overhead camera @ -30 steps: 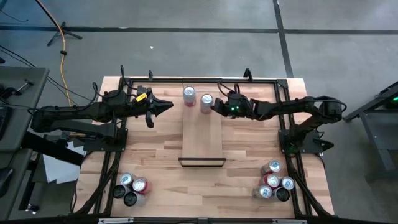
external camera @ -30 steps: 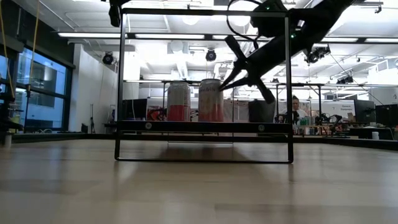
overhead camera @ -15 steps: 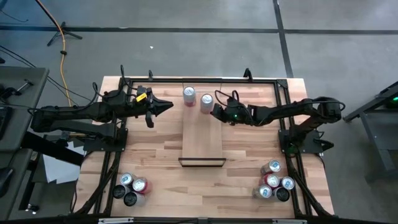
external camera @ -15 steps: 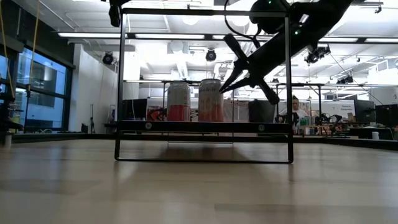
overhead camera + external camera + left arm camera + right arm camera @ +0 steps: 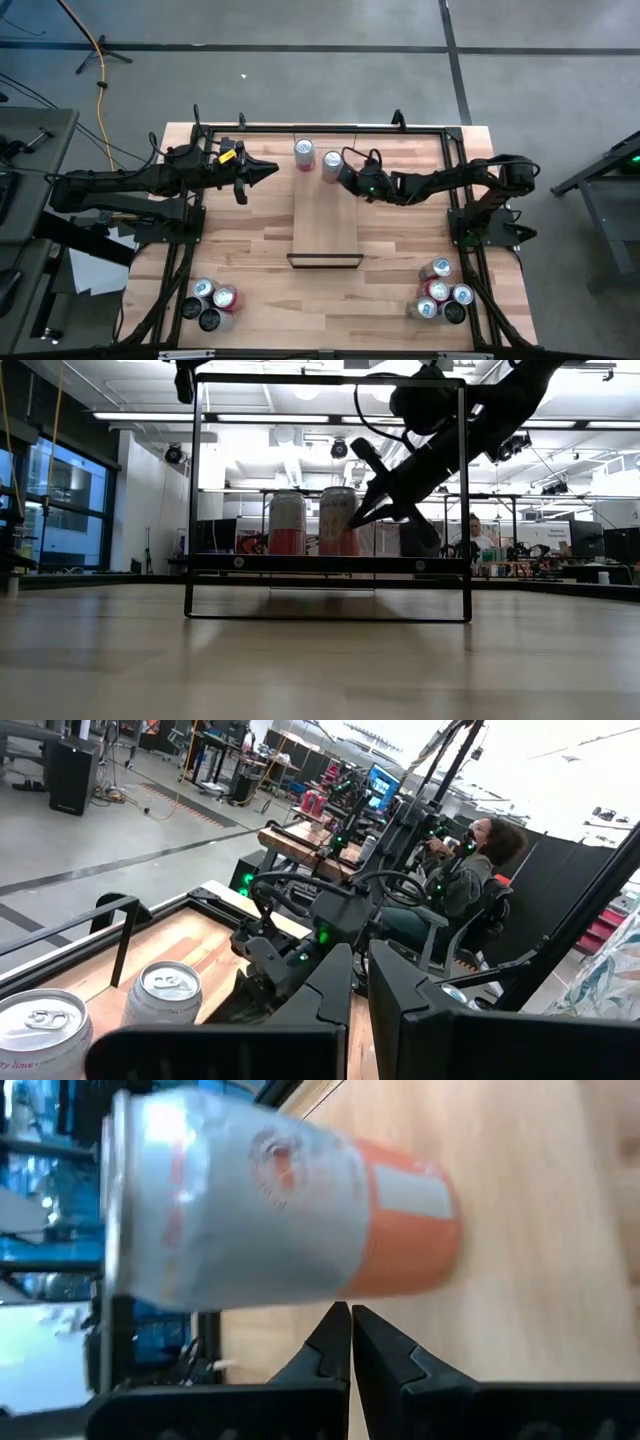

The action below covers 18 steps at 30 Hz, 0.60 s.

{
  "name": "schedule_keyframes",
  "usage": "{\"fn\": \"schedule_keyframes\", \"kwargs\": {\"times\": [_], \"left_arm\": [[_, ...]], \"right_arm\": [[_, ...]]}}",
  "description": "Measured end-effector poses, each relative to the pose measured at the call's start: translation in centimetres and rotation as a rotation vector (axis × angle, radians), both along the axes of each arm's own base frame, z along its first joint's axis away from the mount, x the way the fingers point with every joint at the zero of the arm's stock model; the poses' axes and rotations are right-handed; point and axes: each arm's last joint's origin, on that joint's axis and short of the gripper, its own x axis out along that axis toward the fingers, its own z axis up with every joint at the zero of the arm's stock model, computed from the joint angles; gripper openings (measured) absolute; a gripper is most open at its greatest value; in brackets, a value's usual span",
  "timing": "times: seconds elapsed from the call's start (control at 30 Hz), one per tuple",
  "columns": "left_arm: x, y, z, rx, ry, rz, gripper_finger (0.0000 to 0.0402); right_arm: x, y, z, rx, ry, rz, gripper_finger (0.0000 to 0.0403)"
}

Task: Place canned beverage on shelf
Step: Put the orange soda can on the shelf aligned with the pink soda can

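My right fingers (image 5: pixel 337 170) were closed and empty, tips beside the nearer can (image 5: pixel 331 161) standing on the shelf (image 5: pixel 326 225). Left fingers (image 5: pixel 270 170) closed, waiting aside. Next I judged: nudge it straight, or withdraw.

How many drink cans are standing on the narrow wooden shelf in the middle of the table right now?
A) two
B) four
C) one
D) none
A: the high view shows two cans, one and another, side by side at the far end of the shelf; the low view shows the same pair upright behind the black frame.
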Motion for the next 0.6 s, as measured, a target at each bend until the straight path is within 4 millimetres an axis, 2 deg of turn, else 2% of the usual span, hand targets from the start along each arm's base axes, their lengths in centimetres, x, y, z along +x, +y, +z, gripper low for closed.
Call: {"fn": "schedule_keyframes", "kwargs": {"times": [0.4,0.6], "left_arm": [[0.0,0.0,0.0,-0.001,0.0,0.001,0.0001],[0.0,0.0,0.0,-0.001,0.0,0.001,0.0001]], "right_arm": [[-0.8,-1.8,-0.3,-0.06,0.065,-0.147,0.0],[-1.0,-3.1,-0.3,-0.071,0.084,-0.126,0.0]]}}
